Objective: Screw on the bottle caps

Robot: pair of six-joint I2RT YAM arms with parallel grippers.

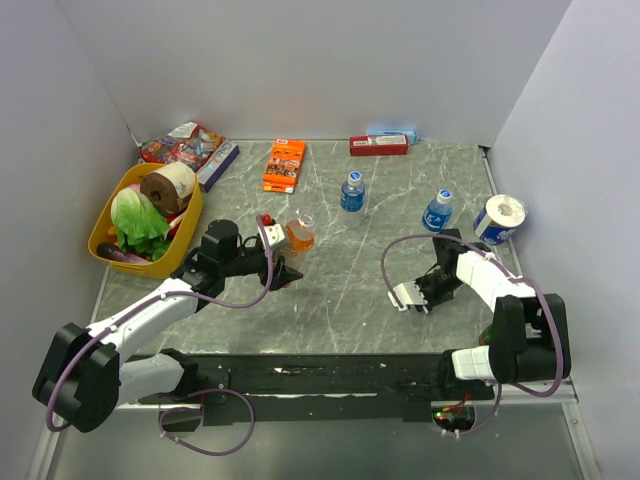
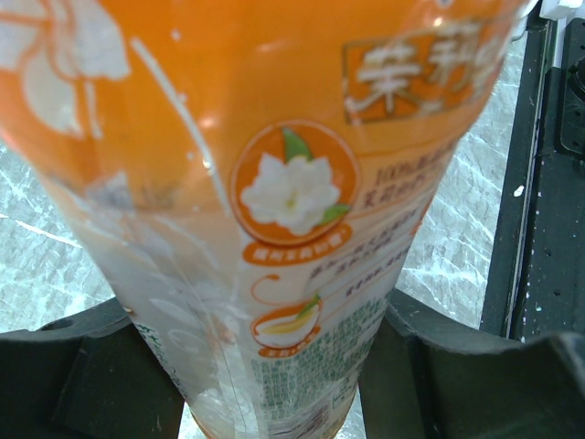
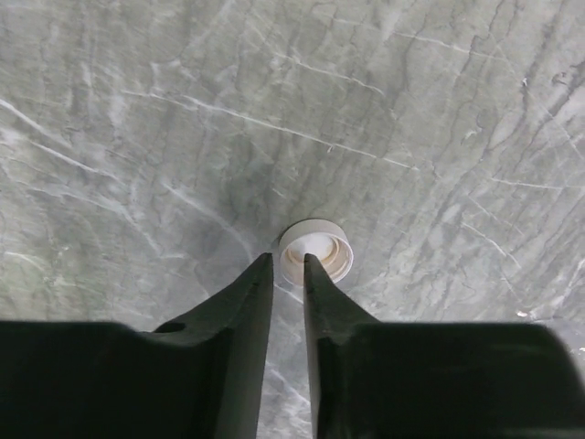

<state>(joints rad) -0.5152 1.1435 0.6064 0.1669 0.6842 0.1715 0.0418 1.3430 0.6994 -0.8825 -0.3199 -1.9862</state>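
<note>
Right wrist: whitish cap lies open side up on the table.
My right jaws sit nearly together at its rim, grip I cannot tell; left jaws clench the orange bottle, steadying it for capping.

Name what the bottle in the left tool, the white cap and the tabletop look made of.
Orange drink bottle: thin clear plastic, glossy, printed label; see-through wall, highlights. White cap: matte moulded plastic, probably. Tabletop: smooth grey veined marble look; stone or printed laminate, cannot tell.
</note>
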